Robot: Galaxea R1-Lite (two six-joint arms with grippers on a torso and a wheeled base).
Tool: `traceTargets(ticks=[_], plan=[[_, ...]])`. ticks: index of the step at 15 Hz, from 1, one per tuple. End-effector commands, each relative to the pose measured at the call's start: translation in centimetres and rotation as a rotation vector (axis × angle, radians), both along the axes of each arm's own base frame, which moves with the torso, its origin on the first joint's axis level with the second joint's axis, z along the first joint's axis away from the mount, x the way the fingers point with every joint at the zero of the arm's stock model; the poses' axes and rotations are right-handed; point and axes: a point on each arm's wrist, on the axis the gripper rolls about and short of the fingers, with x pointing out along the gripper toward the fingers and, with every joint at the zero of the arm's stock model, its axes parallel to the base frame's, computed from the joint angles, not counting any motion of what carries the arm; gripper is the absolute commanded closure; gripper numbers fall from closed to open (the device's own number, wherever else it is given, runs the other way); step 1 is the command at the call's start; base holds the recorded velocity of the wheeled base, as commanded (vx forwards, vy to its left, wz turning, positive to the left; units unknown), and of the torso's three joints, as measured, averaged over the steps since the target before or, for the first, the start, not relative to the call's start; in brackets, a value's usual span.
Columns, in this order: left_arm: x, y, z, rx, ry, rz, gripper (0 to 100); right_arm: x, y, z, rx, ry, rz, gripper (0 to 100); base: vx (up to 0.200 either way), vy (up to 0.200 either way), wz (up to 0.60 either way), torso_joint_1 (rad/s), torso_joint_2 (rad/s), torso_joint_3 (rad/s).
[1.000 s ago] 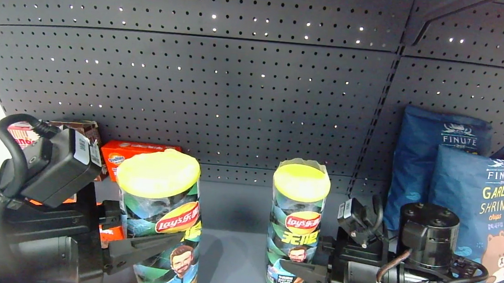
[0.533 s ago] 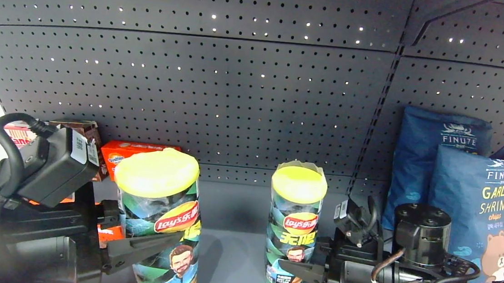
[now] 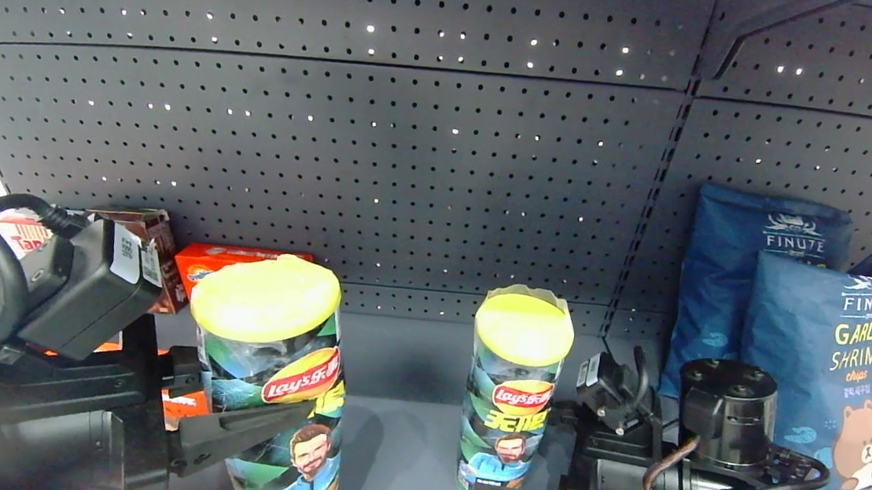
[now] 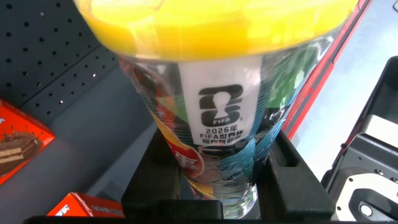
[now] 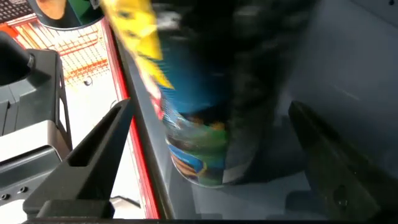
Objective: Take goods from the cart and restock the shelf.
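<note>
Left hand point(image 4: 217, 186): closed on the left chips can point(image 3: 267, 372); we see a finger point(image 4: 292, 168) pressed against each side of its lower body.
Left chips can: upright with its yellow lid on top, at the front left of the shelf point(image 3: 404, 432). Its base is cut off from us, so we cannot tell whether it rests on the shelf.
Right hand point(image 5: 210, 118): spread wide and gripping nothing; its fingers point(image 5: 93, 155) flank the right chips can point(image 3: 517, 386) with a gap on either side.
Right chips can: standing on the shelf near the front edge, yellow lid on top, well apart from the left chips can.
Shelf: grey floor, with a perforated back panel point(image 3: 410, 180) rising behind it.
Back left: we see an orange box point(image 3: 229, 262) and a brown box point(image 3: 145, 227) behind the left chips can.
Far right: two blue snack bags point(image 3: 829, 350) stand one before the other against the back panel.
</note>
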Motion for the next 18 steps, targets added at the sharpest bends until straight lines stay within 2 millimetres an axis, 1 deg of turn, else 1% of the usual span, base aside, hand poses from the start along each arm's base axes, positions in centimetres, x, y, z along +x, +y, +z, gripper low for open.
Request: traceTargets(ticks=[1, 4, 6, 7, 8, 9, 10, 11, 12, 13, 14, 15, 16, 17, 18], plan=[[0.0, 0.0, 0.0, 0.001, -0.001, 0.000, 100, -0.8, -0.8, 0.6, 0.008, -0.012, -0.006, 0, 0.000, 0.000, 0.00, 0.000, 0.00, 0.000], [0.0, 0.0, 0.0, 0.000, 0.000, 0.000, 100, -2.9, -2.5, 1.8, 0.024, -0.034, -0.013, 0, 0.000, 0.000, 0.00, 0.000, 0.00, 0.000], [0.0, 0.0, 0.0, 0.000, 0.000, 0.000, 100, -4.6, -3.8, 3.0, 0.053, -0.072, -0.022, 0, 0.000, 0.000, 0.00, 0.000, 0.00, 0.000], [0.0, 0.0, 0.0, 0.001, 0.001, 0.000, 100, -4.9, -4.3, 3.4, 0.063, -0.088, -0.031, 0, 0.000, 0.000, 0.00, 0.000, 0.00, 0.000], [0.0, 0.0, 0.0, 0.000, 0.000, 0.000, 100, -5.5, -5.9, 4.8, 0.097, -0.147, -0.081, 0, 0.000, 0.000, 0.00, 0.000, 0.00, 0.000], [0.0, 0.0, 0.0, 0.000, 0.000, 0.000, 100, -5.7, -6.5, 5.3, 0.109, -0.167, -0.103, 0, 0.000, 0.000, 0.00, 0.000, 0.00, 0.000], [0.0, 0.0, 0.0, 0.001, -0.001, 0.000, 100, -6.6, -8.8, 6.6, 0.140, -0.240, -0.192, 0, 0.000, 0.000, 0.00, 0.000, 0.00, 0.000], [0.0, 0.0, 0.0, 0.000, -0.001, 0.002, 100, -7.6, -10.5, 7.3, 0.156, -0.293, -0.269, 0, 0.000, 0.000, 0.00, 0.000, 0.00, 0.000], [0.0, 0.0, 0.0, 0.001, -0.001, 0.005, 100, -8.7, -12.1, 7.5, 0.156, -0.327, -0.363, 0, 0.000, 0.000, 0.00, 0.000, 0.00, 0.000], [0.0, 0.0, 0.1, 0.000, -0.004, 0.005, 100, -10.0, -13.5, 7.1, 0.144, -0.346, -0.469, 0, 0.000, 0.000, 0.00, 0.000, 0.00, 0.000], [0.0, 0.0, 0.1, 0.000, -0.004, 0.006, 100, -11.3, -14.5, 6.6, 0.134, -0.357, -0.554, 0, 0.000, 0.000, 0.00, 0.000, 0.00, 0.000], [0.0, 0.0, 0.1, 0.000, -0.004, 0.005, 100, -12.9, -15.4, 5.5, 0.109, -0.349, -0.675, 0, 0.000, 0.000, 0.00, 0.000, 0.00, 0.000], [0.0, 0.0, 0.1, -0.001, -0.005, 0.005, 100, -14.8, -16.0, 5.0, 0.087, -0.356, -0.812, 0, 0.000, 0.000, 0.00, 0.000, 0.00, 0.000], [-0.1, 0.1, 0.1, -0.003, -0.008, 0.005, 100, -15.7, -16.2, 4.7, 0.075, -0.349, -0.859, 0, 0.000, 0.000, 0.00, 0.000, 0.00, 0.000], [-0.4, 0.2, 0.2, -0.006, -0.013, 0.003, 100, -18.1, -16.5, 3.8, 0.065, -0.352, -0.932, 0, 0.000, 0.000, 0.00, 0.000, 0.00, 0.000]])
